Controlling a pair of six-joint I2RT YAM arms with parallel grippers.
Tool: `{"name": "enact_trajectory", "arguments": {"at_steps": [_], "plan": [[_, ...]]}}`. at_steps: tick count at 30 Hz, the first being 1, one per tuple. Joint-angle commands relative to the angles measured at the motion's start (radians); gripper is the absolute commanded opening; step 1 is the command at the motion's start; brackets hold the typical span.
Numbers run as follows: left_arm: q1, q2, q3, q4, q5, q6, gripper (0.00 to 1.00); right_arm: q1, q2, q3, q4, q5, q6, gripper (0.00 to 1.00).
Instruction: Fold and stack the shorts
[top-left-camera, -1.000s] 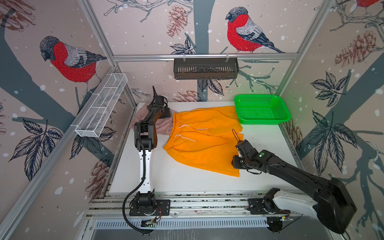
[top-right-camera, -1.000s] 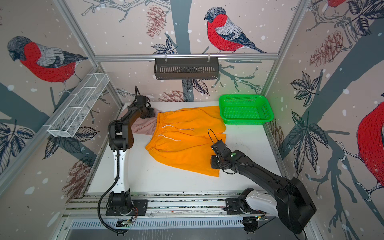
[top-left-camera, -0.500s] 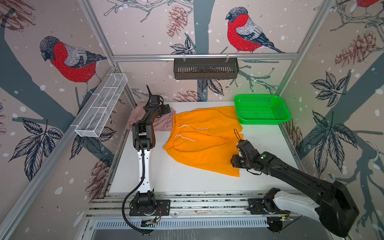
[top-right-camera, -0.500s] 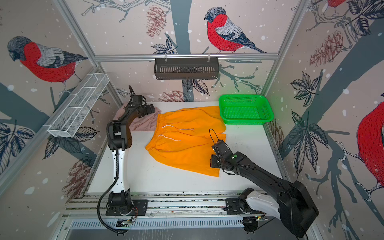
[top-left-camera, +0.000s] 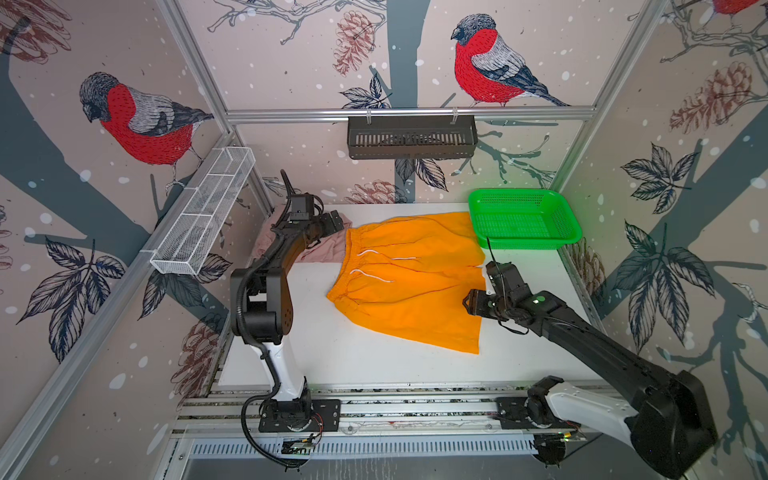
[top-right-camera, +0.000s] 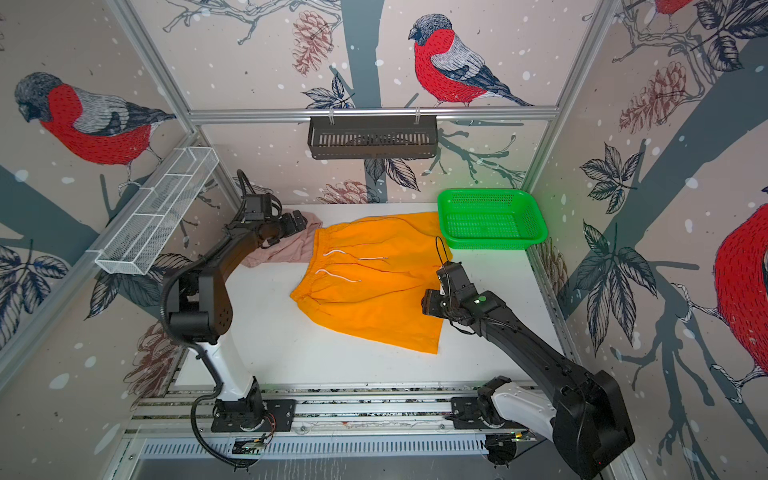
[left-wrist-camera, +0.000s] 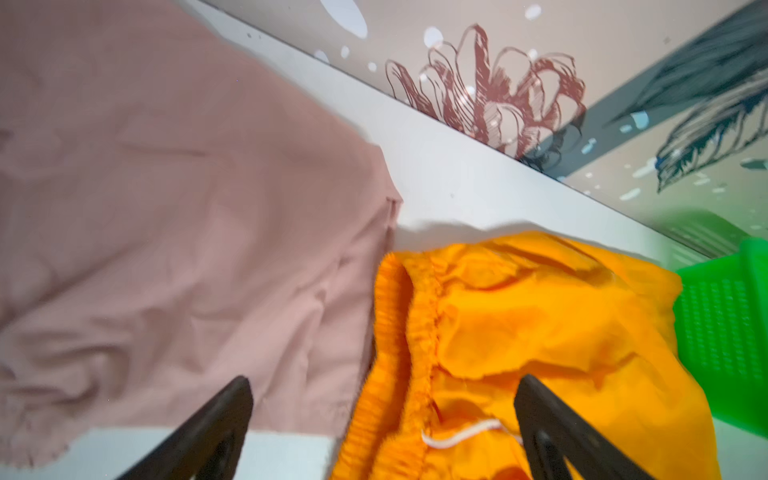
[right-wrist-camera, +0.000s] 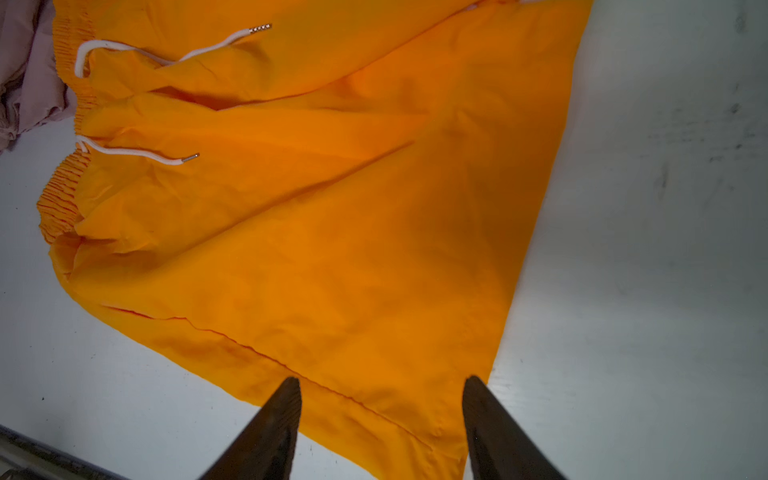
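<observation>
Orange shorts (top-left-camera: 411, 286) lie flat, pink shorts (top-left-camera: 324, 252) crumpled in the white counter's (top-left-camera: 332, 357) far-left corner. Left claw (left-wrist-camera: 382, 380) and right claw (right-wrist-camera: 382, 379) gape empty amid bird wallpaper (top-left-camera: 490, 62).

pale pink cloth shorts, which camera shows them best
The left wrist view: the pale pink cloth shorts fill about two fifths of the frame, with creases and hem clear. In both top views only a small strip of them shows beside the left arm. The right wrist view catches just a crumpled corner.
</observation>
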Motion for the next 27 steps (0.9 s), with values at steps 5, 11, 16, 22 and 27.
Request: {"name": "enact_trajectory", "arguments": {"at_steps": [5,11,16,22,27], "plan": [[-0.018,-0.254,-0.401,0.163,0.081,-0.155,0.98,0.056,-0.077,-0.143,-0.118,-0.204,0.135,0.64],[-0.046,-0.259,-0.522,0.094,0.067,-0.112,0.98,0.171,-0.098,-0.222,-0.118,-0.154,0.247,0.64],[-0.047,-0.228,-0.551,0.075,0.061,-0.099,0.98,0.18,-0.143,-0.26,-0.101,-0.131,0.314,0.64],[-0.046,-0.231,-0.592,0.063,0.057,-0.089,0.96,0.16,-0.147,-0.269,-0.096,-0.081,0.3,0.64],[-0.022,-0.294,-0.669,0.054,0.045,-0.115,0.91,0.104,-0.115,-0.273,-0.058,-0.066,0.247,0.64]]}}
